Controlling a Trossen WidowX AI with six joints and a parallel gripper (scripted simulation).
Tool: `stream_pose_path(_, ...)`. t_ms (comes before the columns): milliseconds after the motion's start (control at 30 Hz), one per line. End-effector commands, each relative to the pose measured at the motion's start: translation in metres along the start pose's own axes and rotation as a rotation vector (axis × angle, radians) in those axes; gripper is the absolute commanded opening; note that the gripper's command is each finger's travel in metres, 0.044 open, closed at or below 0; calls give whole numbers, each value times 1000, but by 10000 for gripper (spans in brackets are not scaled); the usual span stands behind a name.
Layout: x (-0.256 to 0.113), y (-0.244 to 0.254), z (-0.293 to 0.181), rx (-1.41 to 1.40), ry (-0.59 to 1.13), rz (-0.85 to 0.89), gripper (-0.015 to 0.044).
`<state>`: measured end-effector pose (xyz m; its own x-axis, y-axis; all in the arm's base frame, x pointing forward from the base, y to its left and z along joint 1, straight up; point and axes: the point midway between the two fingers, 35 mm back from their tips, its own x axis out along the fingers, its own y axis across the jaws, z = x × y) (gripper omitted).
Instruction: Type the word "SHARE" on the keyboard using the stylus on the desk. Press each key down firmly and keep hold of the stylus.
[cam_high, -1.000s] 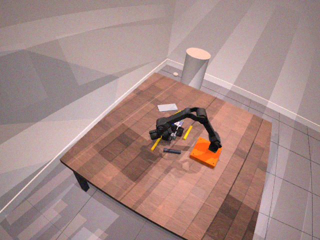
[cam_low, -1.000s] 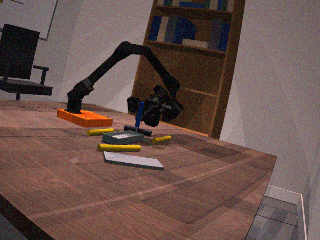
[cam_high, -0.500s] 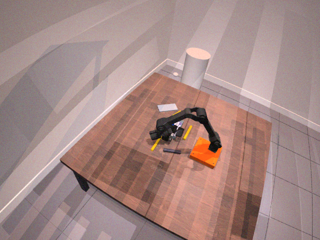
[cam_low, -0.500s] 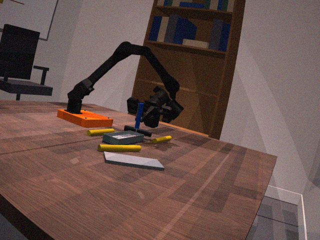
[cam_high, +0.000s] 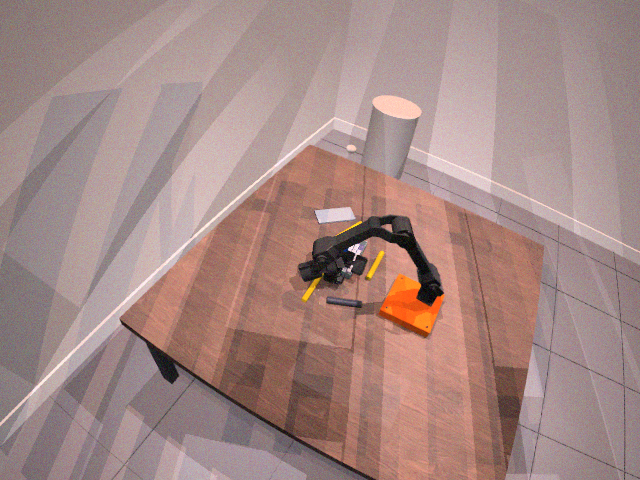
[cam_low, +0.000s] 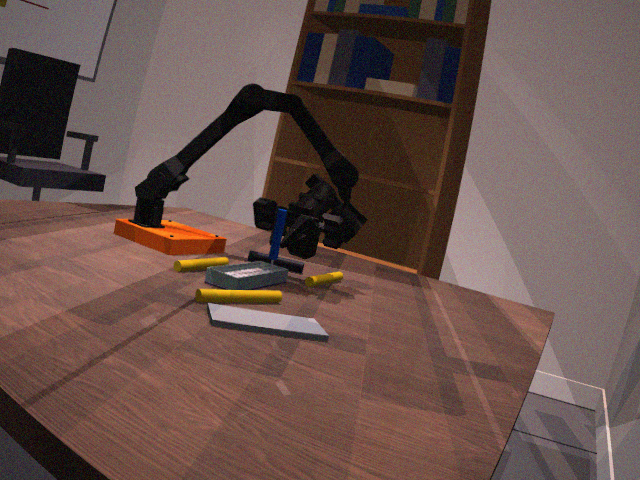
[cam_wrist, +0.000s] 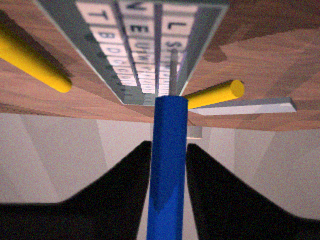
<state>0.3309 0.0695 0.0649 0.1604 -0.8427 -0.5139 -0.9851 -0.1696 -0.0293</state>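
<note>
My gripper (cam_high: 342, 267) (cam_low: 278, 240) (cam_wrist: 168, 149) is shut on the blue stylus (cam_low: 279, 229) (cam_wrist: 168, 170). The stylus points down at the keyboard, its thin pale tip leading. The keyboard (cam_high: 356, 249) (cam_low: 224, 281) (cam_wrist: 105, 36) is a grey-green tray with rows of white lettered keys, partly hidden under the arm in the top view. In the wrist view the tip lines up with the S key (cam_wrist: 172, 44), in the row with L. I cannot tell whether the tip touches a key.
Yellow rods (cam_high: 375, 265) (cam_low: 238, 296) (cam_wrist: 35, 61) lie around the keyboard. A dark cylinder (cam_high: 341, 301) (cam_low: 290, 265) lies near its end. A pale flat slab (cam_high: 334, 214) (cam_low: 268, 321) (cam_wrist: 250, 107) lies beyond one rod. The arm stands on an orange base (cam_high: 405, 316) (cam_low: 170, 245).
</note>
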Motion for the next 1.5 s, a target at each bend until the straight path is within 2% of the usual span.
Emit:
stream_pose_path(0, 2, 0, 2, -2, 5, -2, 81)
stream_pose_path(733, 4, 0, 5, -2, 5, -2, 81)
stream_pose_path(1000, -15, -1, -27, -2, 5, -2, 81)
stream_pose_path(1200, -14, -1, -24, -1, 0, -4, 85)
stream_pose_path(1467, -25, 1, -22, -87, -23, -139, 31)
